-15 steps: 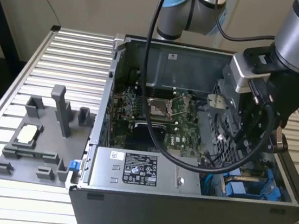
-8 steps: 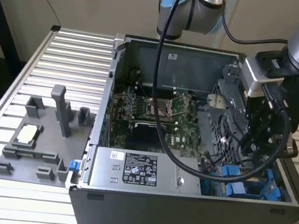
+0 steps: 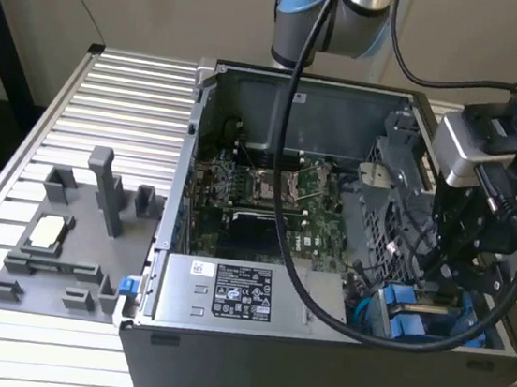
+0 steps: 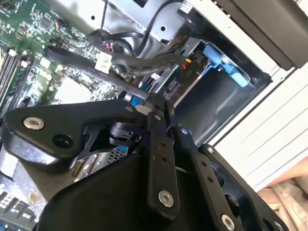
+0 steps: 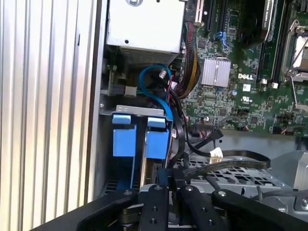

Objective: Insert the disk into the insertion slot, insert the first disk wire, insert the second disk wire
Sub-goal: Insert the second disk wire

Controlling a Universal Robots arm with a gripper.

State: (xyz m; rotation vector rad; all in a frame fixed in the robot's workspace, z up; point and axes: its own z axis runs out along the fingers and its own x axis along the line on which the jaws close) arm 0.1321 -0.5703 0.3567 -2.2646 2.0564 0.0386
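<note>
Deep in the open computer case, my gripper [image 3: 432, 279] sits at the exterior view's right, just above the blue-bracketed disk [image 3: 410, 318]. The disk [image 5: 156, 140] stands edge-on in the insertion slot [image 5: 126, 179] of the dark perforated drive cage [image 5: 240, 179]. In both wrist views the black fingers are drawn together, and my gripper [image 5: 171, 180] pinches the black connector of a disk wire [image 5: 226, 163] right at the disk's end. From the other side, my gripper [image 4: 153, 102] reaches toward the bay, with the blue bracket [image 4: 226, 65] beyond it.
A green motherboard [image 3: 259, 189] fills the case's middle. The grey power supply box [image 3: 227, 294] with a white sticker sits at the front. Bundled wires [image 5: 185, 77] hang close to the cage. A grey fixture plate [image 3: 64, 236] lies on the slatted table [image 3: 111, 90].
</note>
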